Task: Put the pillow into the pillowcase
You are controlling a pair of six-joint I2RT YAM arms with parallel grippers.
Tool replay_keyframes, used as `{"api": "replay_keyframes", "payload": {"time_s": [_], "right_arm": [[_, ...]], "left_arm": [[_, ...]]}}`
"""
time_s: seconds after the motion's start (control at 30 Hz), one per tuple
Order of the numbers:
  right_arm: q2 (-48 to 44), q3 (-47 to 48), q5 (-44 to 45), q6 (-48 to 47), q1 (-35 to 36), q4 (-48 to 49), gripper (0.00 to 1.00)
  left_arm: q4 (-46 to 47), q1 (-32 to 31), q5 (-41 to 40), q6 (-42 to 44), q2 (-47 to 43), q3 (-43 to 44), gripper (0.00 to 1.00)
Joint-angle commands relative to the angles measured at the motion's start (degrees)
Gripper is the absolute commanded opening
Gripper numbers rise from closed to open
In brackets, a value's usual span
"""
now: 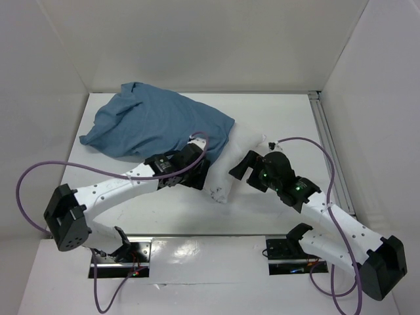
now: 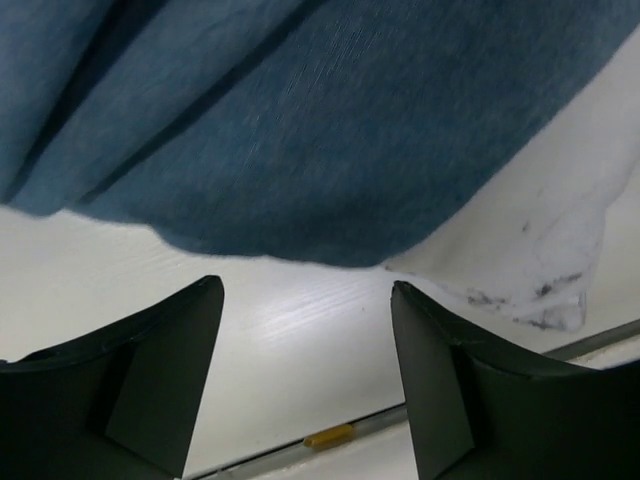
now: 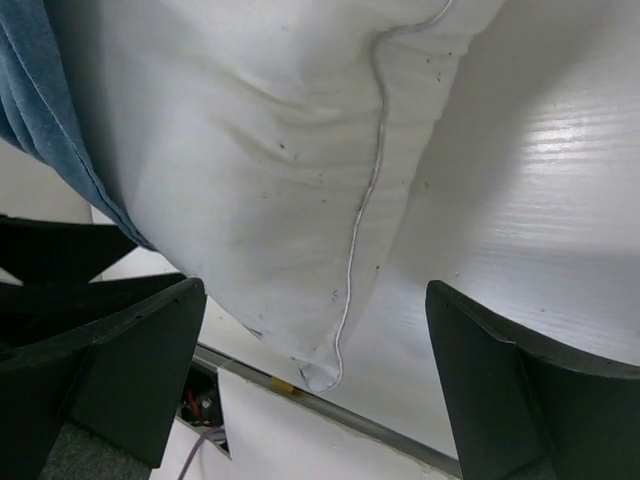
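Pillow (image 1: 226,172) lies on the table (image 1: 252,211), mostly sheathed in the pillowcase (image 1: 157,121), which runs from the far left toward the centre. One white end with a soiled, pointed corner protrudes at the near right, between the two arms. The left gripper (image 2: 305,290) sits at the blue hem where cloth meets white fabric. Its jaws are spread wide with nothing between them, and bare table shows through the gap. The right gripper (image 3: 312,290) faces the exposed seamed end. Its jaws are also wide apart and straddle the corner without pinching it. Neither arm has hold of anything, so the work is unsecured.

Risks, as assessed:
- If the right arm pushes the exposed end inward while the hem is not held, the whole bundle is likely to slide across the smooth table instead of the pillow seating deeper.
- If the left jaws close low at the hem, they may trap pillow fabric together with the cloth, pinning the two layers and blocking entry.
- The plump corner may fold or bunch at the mouth and roll the hem back.
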Motion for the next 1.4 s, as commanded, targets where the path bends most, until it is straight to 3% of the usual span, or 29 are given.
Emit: {"api": "replay_keyframes", "payload": {"time_s": [0.0, 0.2, 0.4, 0.67, 0.77, 0.93, 1.17, 1.27, 1.3, 1.37], "right_arm": [[-0.1, 2.5, -1.0, -1.2, -0.3, -0.7, 0.98], [1.2, 2.5, -3.3, -2.0, -0.3, 1.0, 0.98], [5.7, 3.7, -18.2, -10.3, 0.5, 5.4, 0.99], [12.8, 6.9, -18.8, -14.8, 4.8, 3.1, 0.99], [13.5, 8.1, -18.1, -15.3, 4.8, 2.6, 0.99], [14.1, 8.6, -21.4, -15.8, 4.8, 5.5, 0.99], [21.2, 9.9, -23.3, -13.6, 9.1, 14.2, 0.98], [25.8, 9.9, -21.5, -11.0, 9.9, 17.5, 0.85], [26.5, 10.7, -19.2, -11.0, 9.9, 17.5, 0.52], [26.5, 10.7, -16.0, -10.5, 9.9, 14.3, 0.07]], "left_arm": [[5.9, 1.2, 2.1, 3.0, 3.1, 2.1, 0.81], [1.7, 1.9, -5.0, 2.3, 6.7, 5.6, 0.68], [-0.2, 3.0, -7.0, 1.7, 4.8, 4.8, 0.63], [0.3, 5.2, -5.7, 1.1, 1.5, 2.3, 0.56], [0.3, 6.5, -4.4, 2.9, -0.4, 1.0, 0.56], [2.6, 8.4, 2.5, 4.9, -3.5, 0.4, 0.66], [3.5, 10.7, 5.4, 6.6, -2.2, 0.9, 0.65], [3.5, 11.2, 6.0, 7.1, -2.2, 1.5, 0.63], [3.5, 11.2, 6.0, 7.1, -2.2, 1.5, 0.63], [3.5, 11.2, 6.0, 7.6, -2.2, 0.9, 0.60]]}}
